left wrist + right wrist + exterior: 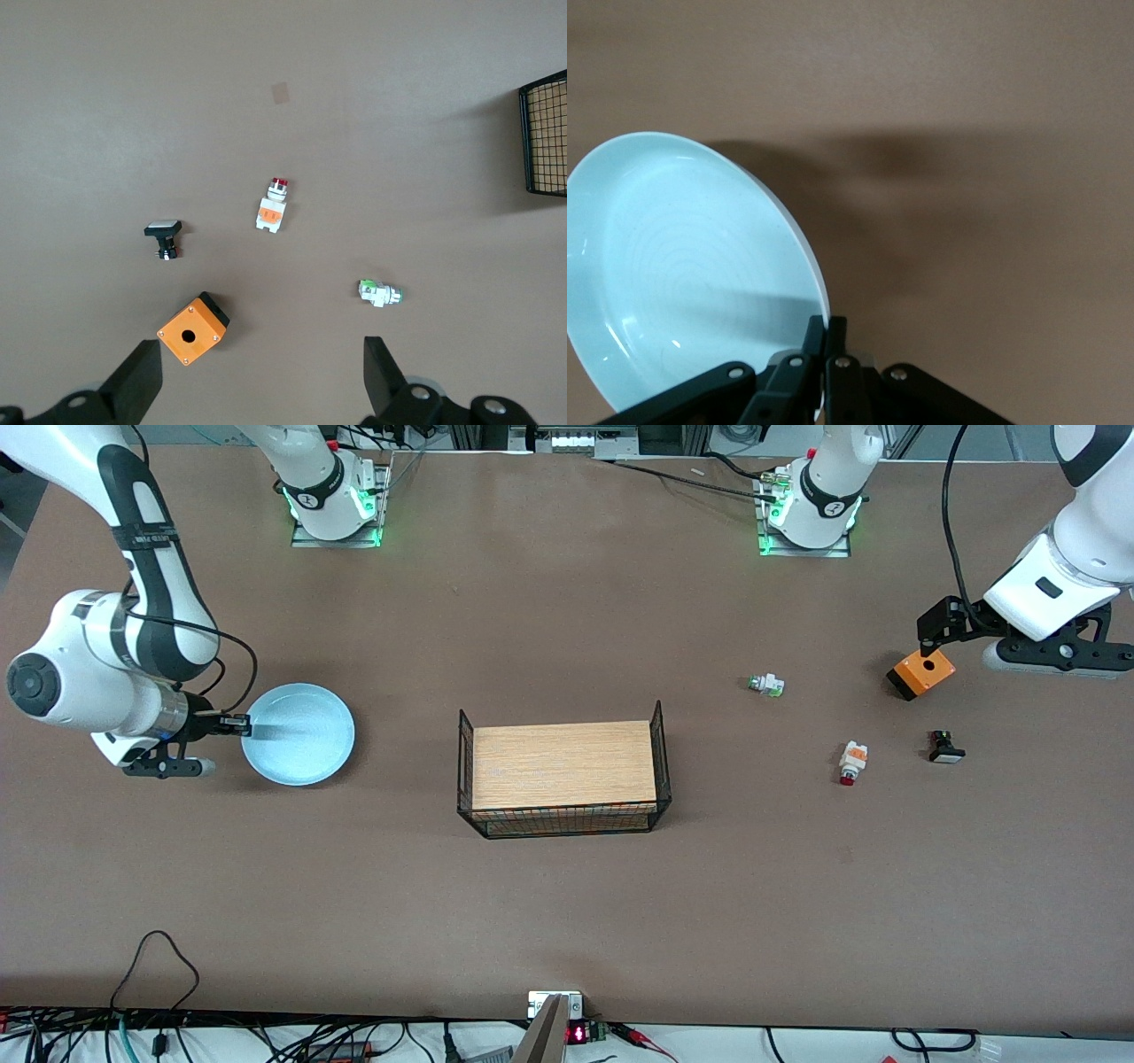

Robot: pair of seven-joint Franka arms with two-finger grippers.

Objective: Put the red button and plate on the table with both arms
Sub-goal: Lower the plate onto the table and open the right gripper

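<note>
The red button (851,763) lies on its side on the worktop (567,903) at the right of the front view, between the green-tipped part (765,685) and the black-and-white part (945,747), so its share looks done. The plate (299,733) sits at the left of the frame, its rim pinched by the right gripper (237,726), whose fingers are closed on the edge. We judge the plate is being set down: we lower until the base rests flat, then part the fingers and draw back along the rim's line without tipping it. The left gripper (261,376) hangs over the orange box (921,674), fingers spread and empty, waiting.
</note>
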